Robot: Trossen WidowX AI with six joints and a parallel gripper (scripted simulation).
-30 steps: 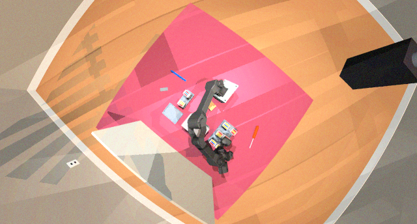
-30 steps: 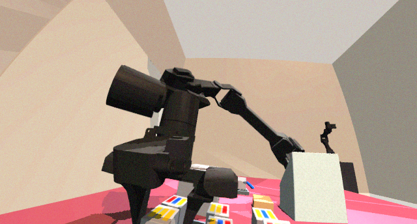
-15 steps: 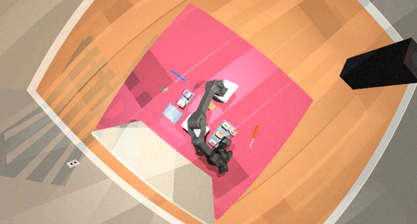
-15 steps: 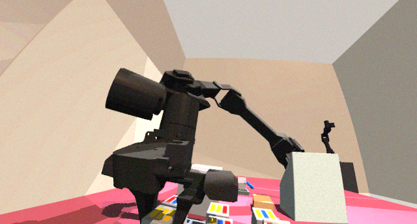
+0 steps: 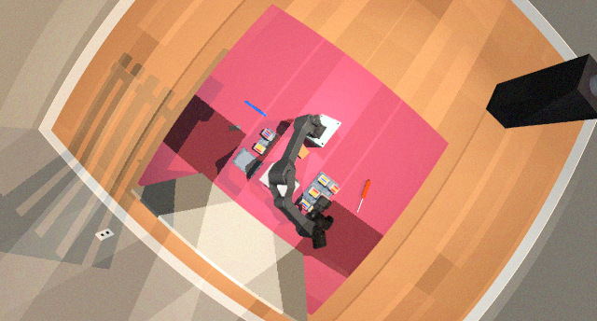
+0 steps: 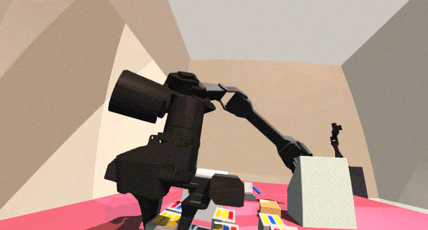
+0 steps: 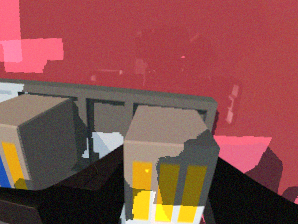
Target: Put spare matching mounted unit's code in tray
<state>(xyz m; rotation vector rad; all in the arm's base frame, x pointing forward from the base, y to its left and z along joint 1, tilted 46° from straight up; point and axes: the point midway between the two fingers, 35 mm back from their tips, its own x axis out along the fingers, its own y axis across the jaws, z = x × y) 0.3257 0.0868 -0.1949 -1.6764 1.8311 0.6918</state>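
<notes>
From the top, my black gripper reached down at the grey compartmented rack of striped blocks.

In the exterior view, my jaws stood partly open, clamped on a grey block with three yellow stripes.

At the wrist, that block was at the rack's end compartment.

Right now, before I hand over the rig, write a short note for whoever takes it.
Gripper: shut on the spare with three yellow bars, at the end of the rack; can't tell if lifted clear.
Tray: apparently the gray square.
Done: grasp.
Left: confirm the code, unreadable here; carry, lower, release.
</notes>
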